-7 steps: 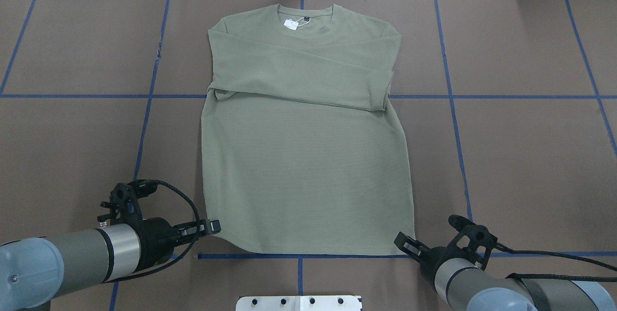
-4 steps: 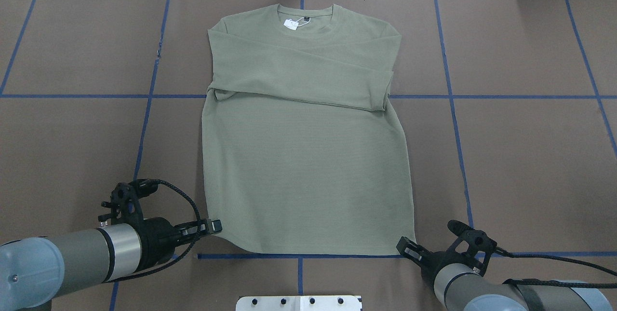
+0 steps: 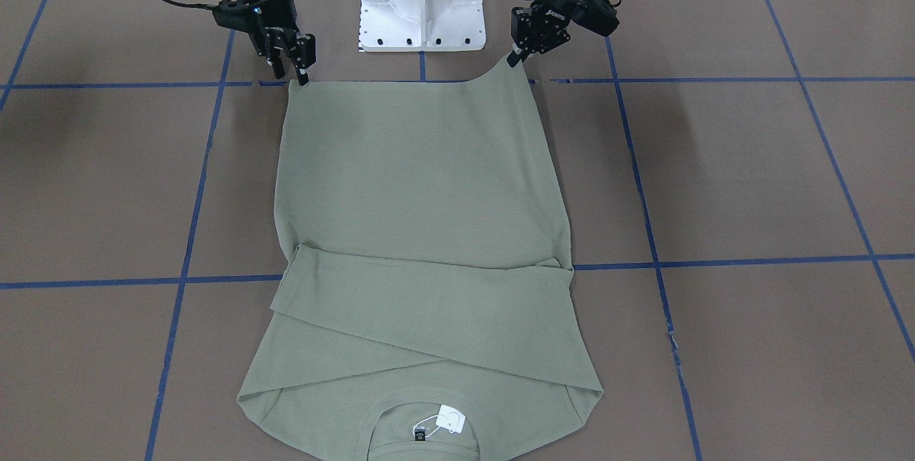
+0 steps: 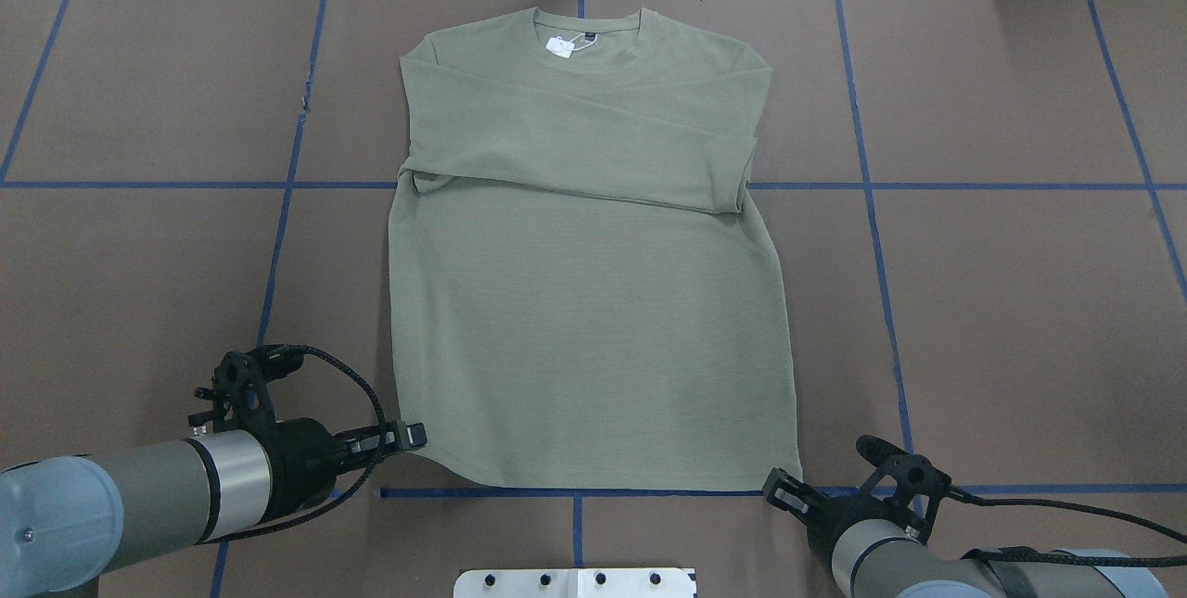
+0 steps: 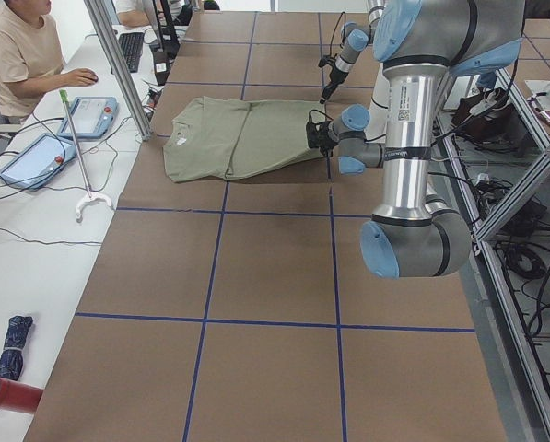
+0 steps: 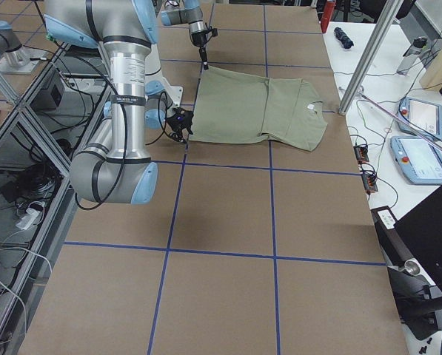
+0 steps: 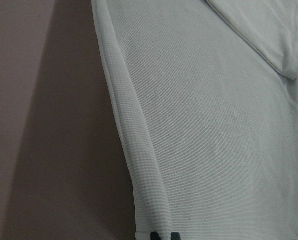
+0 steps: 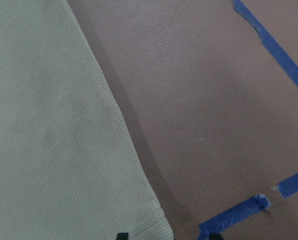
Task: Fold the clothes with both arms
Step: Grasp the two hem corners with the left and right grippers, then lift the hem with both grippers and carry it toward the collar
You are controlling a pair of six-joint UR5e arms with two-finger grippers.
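Hem grasp underway: left gripper (image 3: 513, 55) pinches one raised hem corner of the shirt (image 4: 593, 320), flat on the table (image 4: 1020, 301); right gripper (image 3: 302, 73) straddles the other, jaws apart, and likely must close before lifting

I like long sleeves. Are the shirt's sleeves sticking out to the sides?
No, both sleeves lie folded across the chest of the shirt.

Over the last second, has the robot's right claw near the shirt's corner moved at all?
Yes. The right gripper has drawn back toward the robot: it was beyond the blue tape line, beside the shirt hem, and is now on that line.
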